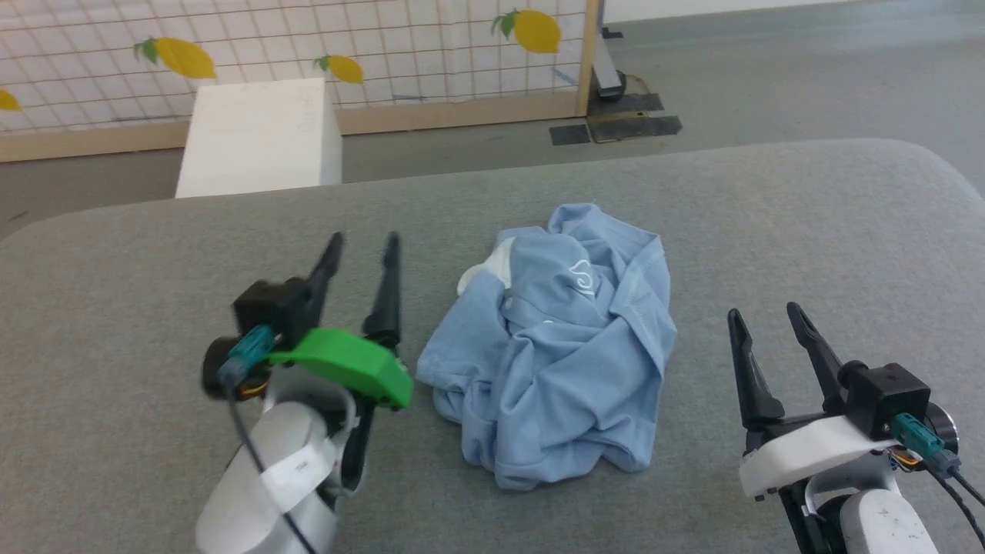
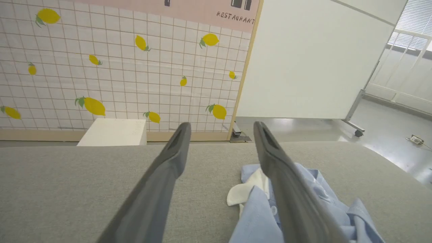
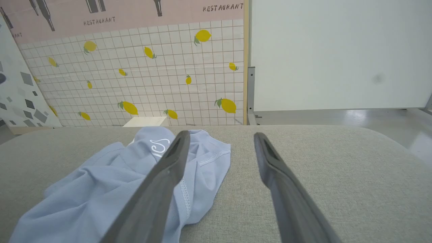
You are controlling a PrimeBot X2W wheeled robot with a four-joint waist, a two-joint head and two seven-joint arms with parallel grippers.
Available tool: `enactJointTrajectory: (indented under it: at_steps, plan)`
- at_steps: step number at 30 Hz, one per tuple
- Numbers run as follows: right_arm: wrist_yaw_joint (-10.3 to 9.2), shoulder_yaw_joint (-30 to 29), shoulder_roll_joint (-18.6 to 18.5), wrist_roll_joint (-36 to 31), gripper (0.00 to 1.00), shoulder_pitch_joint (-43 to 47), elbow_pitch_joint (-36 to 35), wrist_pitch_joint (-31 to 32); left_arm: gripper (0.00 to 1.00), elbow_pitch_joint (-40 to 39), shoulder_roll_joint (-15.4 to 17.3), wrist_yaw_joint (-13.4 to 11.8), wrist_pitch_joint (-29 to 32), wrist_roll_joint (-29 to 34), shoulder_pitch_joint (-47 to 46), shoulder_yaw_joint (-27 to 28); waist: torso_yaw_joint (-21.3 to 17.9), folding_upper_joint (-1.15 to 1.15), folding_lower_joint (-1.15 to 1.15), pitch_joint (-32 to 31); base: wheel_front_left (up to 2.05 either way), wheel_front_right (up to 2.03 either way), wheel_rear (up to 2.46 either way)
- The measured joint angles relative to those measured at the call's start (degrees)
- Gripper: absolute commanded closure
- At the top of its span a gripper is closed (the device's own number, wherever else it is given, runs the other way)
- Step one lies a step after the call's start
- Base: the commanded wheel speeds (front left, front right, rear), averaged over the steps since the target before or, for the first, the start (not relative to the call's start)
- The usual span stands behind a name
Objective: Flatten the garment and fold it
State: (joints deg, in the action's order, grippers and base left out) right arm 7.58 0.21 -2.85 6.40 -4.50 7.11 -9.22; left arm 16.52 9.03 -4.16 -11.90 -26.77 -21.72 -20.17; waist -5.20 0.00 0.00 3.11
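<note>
i list by colour: garment (image 1: 550, 362), light blue, with a white collar (image 1: 492, 269) and white cursive logo (image 1: 582, 278); bench (image 1: 115, 308), plain mid-grey weave; left tool (image 1: 364, 240), dark fingers on a bright green mount (image 1: 346, 365); right tool (image 1: 763, 312), dark fingers on a white mount (image 1: 800, 450); box (image 1: 262, 138), plain white; wall panel (image 1: 423, 46), white with a thin brown grid and yellow, green-leaved lemons; floor (image 1: 769, 77), grey.
</note>
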Motion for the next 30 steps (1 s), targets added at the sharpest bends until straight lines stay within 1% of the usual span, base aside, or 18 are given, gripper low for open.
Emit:
enactJointTrajectory:
  at_steps: [2, 6, 10, 12, 15, 18, 23, 26, 27, 28, 29, 30]
  plan:
    - [0.00, 0.1, 0.0, -0.1, 0.00, 0.0, -0.2, 0.2, 0.00, -0.6, 1.0, -0.5, -1.8, 0.7, 1.6, 1.3, 0.9, 0.00, 0.00, -0.2, 0.00, 0.00, 0.00]
    - [0.00, 0.4, 0.0, -0.6, 0.00, 0.0, -0.7, 0.7, 0.00, -2.1, 2.0, -0.8, -2.6, 2.5, 4.8, 3.8, 2.7, 0.00, 0.00, -0.5, 0.00, 0.00, 0.00]
    - [0.00, 1.1, 0.0, -0.9, 0.00, -0.3, -0.9, 1.9, 0.00, -6.5, 1.4, -0.9, -2.8, 4.3, 8.9, 8.5, 4.1, 0.00, 0.00, -0.3, 0.00, 0.00, 0.00]
    - [0.00, 1.1, 0.0, -0.7, 0.00, -1.1, -0.5, 3.8, 0.00, -8.9, 0.3, -0.9, -2.9, 5.0, 11.6, 10.8, 4.7, 0.00, 0.00, 0.0, 0.00, 0.00, 0.00]
    - [0.00, 0.7, 0.0, -0.5, 0.00, -3.4, 1.9, 8.8, 0.00, -11.2, -1.5, -0.4, -2.9, 6.5, 14.7, 13.8, 5.4, 0.00, 0.00, 0.7, 0.00, 0.00, 0.00]
    - [0.00, 0.3, 0.0, -0.6, 0.00, -6.4, 5.9, 16.1, 0.00, -12.5, -2.7, 0.7, -2.9, 7.6, 16.4, 15.8, 6.2, 0.00, 0.00, 1.5, 0.00, 0.00, 0.00]
    - [0.00, -0.7, 0.0, -0.9, 0.00, -12.1, 14.3, 28.3, 0.00, -13.3, -4.3, 2.6, -2.9, 8.7, 16.7, 17.4, 7.6, 0.00, 0.00, 3.2, 0.00, 0.00, 0.00]
    - [0.00, -1.0, 0.0, -0.7, 0.00, -14.9, 18.7, 34.1, 0.00, -13.1, -5.1, 3.4, -2.9, 9.1, 16.6, 18.0, 8.4, 0.00, 0.00, 4.3, 0.00, 0.00, 0.00]
    - [0.00, -1.0, 0.0, -0.5, 0.55, -15.4, 19.7, 35.5, 0.00, -12.9, -5.3, 3.7, -2.9, 9.3, 16.6, 18.1, 8.5, 0.00, 0.00, 4.6, 0.00, 0.00, 0.00]
    - [0.00, -0.9, 0.0, -0.4, 0.79, -15.9, 20.6, 36.9, 0.00, -12.6, -5.4, 4.2, -2.9, 9.6, 16.4, 18.4, 8.8, 0.00, 0.00, 4.9, 0.00, 0.00, 0.00]
    - [0.00, -1.0, 0.0, -0.4, 1.00, -15.9, 21.0, 37.8, 0.00, -12.3, -5.4, 4.5, -2.9, 9.7, 16.3, 18.5, 9.0, 0.00, 0.00, 5.1, 0.00, 0.00, 0.00]
    - [0.00, -1.2, 0.0, -0.1, 1.00, -15.9, 21.1, 38.7, 0.00, -12.2, -5.5, 4.7, -2.9, 9.8, 16.3, 18.6, 9.3, 0.00, 0.00, 5.3, 0.00, 0.00, 0.00]
